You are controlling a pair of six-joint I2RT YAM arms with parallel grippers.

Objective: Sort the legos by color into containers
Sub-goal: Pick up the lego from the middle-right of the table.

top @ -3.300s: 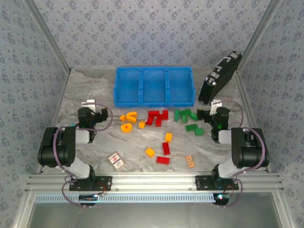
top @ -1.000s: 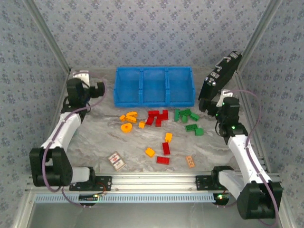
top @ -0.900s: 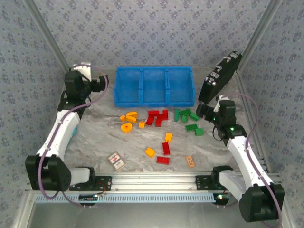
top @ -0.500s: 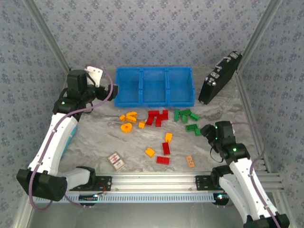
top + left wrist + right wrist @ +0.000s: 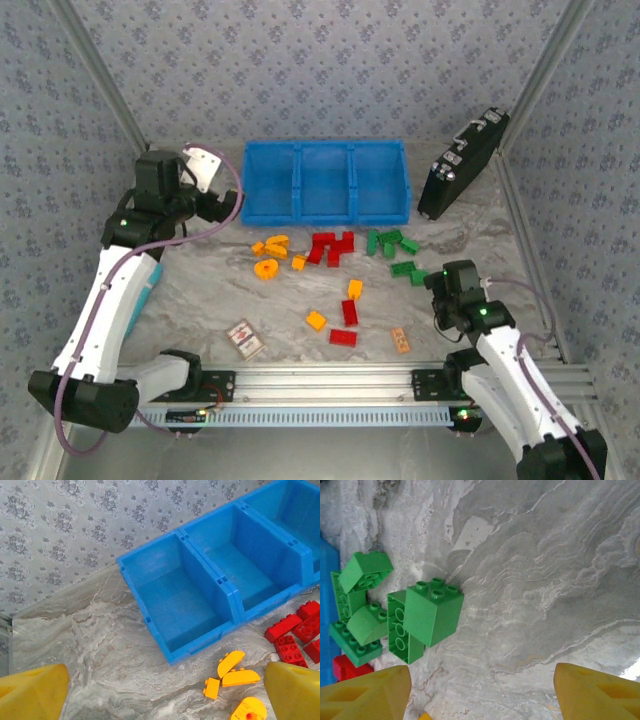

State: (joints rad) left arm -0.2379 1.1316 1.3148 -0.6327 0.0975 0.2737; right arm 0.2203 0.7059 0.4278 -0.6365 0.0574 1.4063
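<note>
The legos lie in front of the blue bin: an orange group, a red group, a green group, a green pair and a few scattered nearer ones. My left gripper hovers open by the bin's left front corner; between its fingers is bare table, with the bin's left compartment and orange bricks ahead. My right gripper is open just near of the green pair. A green brick lies beyond its left finger, apart from it.
A black case leans at the back right. A patterned card and a thin orange tag lie near the front rail. Papered walls close in both sides. Red bricks lie right of the orange ones.
The left arm has risen and swung its gripper forward, to the bin's left front corner. The right arm has pulled back from the black case toward me, now near the green pair.
</note>
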